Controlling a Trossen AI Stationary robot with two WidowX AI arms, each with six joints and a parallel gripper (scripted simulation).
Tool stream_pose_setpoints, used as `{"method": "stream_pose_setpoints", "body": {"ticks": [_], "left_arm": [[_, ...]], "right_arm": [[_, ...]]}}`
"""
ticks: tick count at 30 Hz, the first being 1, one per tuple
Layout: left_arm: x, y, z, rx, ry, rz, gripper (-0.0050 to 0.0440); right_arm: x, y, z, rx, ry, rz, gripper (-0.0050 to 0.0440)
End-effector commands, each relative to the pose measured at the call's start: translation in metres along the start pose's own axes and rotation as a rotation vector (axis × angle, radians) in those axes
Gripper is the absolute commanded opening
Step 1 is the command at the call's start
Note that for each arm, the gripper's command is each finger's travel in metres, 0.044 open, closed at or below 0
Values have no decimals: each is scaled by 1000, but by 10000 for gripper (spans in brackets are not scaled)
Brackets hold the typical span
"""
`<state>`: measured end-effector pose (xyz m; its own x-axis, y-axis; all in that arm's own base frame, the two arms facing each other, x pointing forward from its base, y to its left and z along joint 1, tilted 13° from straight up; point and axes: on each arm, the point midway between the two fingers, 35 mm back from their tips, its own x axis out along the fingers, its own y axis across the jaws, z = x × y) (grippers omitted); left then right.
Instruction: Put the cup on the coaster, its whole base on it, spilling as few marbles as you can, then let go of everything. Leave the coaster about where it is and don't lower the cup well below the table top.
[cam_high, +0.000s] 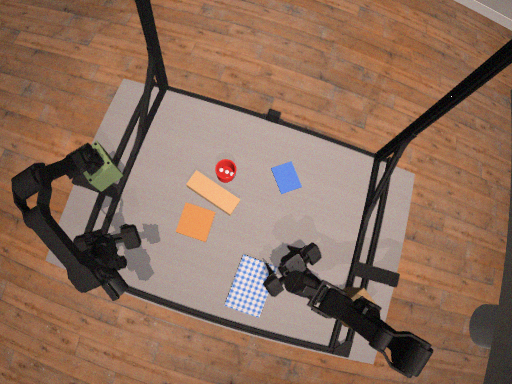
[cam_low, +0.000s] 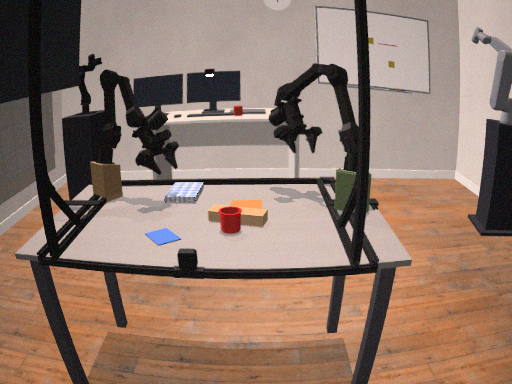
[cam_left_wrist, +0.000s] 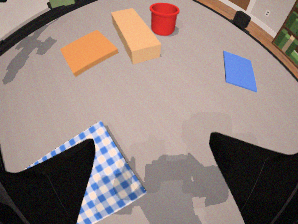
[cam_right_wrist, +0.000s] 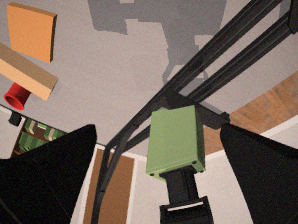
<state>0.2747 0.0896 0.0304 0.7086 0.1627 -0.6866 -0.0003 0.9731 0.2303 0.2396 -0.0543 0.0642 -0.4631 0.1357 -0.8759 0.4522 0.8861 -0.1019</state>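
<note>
The red cup (cam_high: 225, 167) stands upright on the grey table with white marbles inside. It also shows in the exterior view (cam_low: 230, 219) and far off in the left wrist view (cam_left_wrist: 164, 18). The flat blue square coaster (cam_high: 286, 177) lies apart from the cup, also in the exterior view (cam_low: 163, 236) and in the left wrist view (cam_left_wrist: 240, 71). My left gripper (cam_high: 291, 266) is open and empty, raised above the table beside the checkered cloth. My right gripper (cam_high: 125, 250) is open and empty, raised over the opposite edge.
A long tan block (cam_high: 213, 192) lies right next to the cup. An orange square slab (cam_high: 195, 221) lies beyond it. A blue-and-white checkered cloth (cam_high: 247, 285) lies near the left gripper. A black frame (cam_high: 375, 200) rims the table, with a green block (cam_high: 102, 167) at one side.
</note>
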Motion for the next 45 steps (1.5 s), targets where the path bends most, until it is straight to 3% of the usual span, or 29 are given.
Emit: {"method": "stream_pose_setpoints", "body": {"ticks": [1,17,19,28,32,34,35,38,45], "left_arm": [[0,0,0,0,0,0,400],[0,0,0,0,0,0,400],[0,0,0,0,0,0,400],[0,0,0,0,0,0,400],[0,0,0,0,0,0,400],[0,0,0,0,0,0,400],[0,0,0,0,0,0,400],[0,0,0,0,0,0,400],[0,0,0,0,0,0,400]], "right_arm": [[0,0,0,0,0,0,400],[0,0,0,0,0,0,400],[2,8,4,7,-13,-17,352],[36,128,23,71,-217,-161,136],[56,173,17,95,-301,-178,135],[56,173,17,95,-301,-178,135],[61,185,14,113,-324,-178,135],[86,227,0,126,-405,-173,135],[137,292,-38,151,-530,-125,135]]}}
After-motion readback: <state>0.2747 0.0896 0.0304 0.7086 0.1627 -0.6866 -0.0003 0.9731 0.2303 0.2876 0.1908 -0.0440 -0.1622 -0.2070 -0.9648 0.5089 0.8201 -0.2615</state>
